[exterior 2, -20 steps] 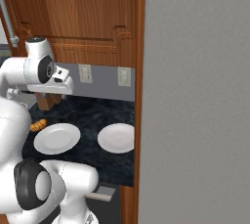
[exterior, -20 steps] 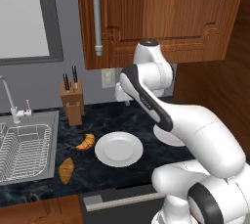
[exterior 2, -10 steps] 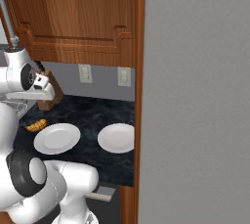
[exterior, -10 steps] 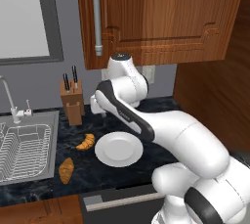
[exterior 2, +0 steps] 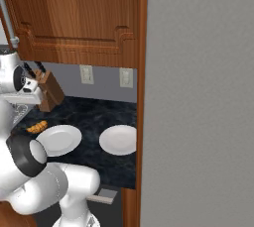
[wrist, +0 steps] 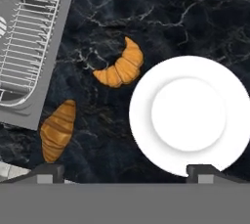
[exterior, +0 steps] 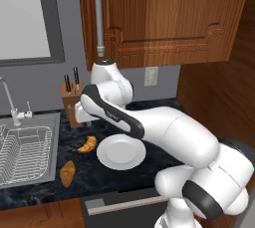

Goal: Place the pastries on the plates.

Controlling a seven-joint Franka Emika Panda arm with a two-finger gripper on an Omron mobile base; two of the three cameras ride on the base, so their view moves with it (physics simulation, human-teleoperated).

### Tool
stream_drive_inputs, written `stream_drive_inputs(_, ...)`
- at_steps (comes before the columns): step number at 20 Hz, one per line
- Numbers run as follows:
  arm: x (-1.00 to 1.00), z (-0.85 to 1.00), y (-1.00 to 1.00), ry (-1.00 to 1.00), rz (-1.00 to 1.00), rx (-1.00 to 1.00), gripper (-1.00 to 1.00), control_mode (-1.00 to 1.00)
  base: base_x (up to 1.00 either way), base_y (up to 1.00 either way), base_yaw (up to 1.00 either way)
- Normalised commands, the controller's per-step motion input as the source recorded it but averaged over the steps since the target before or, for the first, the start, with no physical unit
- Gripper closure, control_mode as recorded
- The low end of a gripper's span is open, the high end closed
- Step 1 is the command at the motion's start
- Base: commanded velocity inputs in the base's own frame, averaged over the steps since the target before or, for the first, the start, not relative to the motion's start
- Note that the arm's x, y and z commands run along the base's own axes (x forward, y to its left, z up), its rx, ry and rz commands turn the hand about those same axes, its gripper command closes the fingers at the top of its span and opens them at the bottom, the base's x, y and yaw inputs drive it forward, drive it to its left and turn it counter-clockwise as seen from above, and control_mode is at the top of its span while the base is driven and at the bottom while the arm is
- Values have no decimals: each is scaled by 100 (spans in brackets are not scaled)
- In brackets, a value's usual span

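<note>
Counting two croissants (wrist: pixel 120 66) (wrist: pixel 57 131), two plates (exterior 2: pixel 57 140) (exterior 2: pixel 119 140)

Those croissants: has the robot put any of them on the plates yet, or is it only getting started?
Only getting started. Nothing is done: the curved croissant and the straighter croissant both lie on the dark counter, and the near plate and the far plate are bare. The gripper hangs above the counter with jaws wide apart, holding nothing. Both pastries are left to pick up and place.
</note>
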Motion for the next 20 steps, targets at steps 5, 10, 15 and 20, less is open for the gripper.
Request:
stream_drive_inputs(5,0,-15,35,13,8,15,-100,-100,0,0,0)
stream_drive_inputs(10,0,-25,38,13,7,9,-100,-100,0,0,0)
stream_drive_inputs(15,0,-37,39,7,3,2,-100,-100,0,0,0)
stream_drive_inputs(20,0,-29,29,6,0,0,-100,-100,0,0,0)
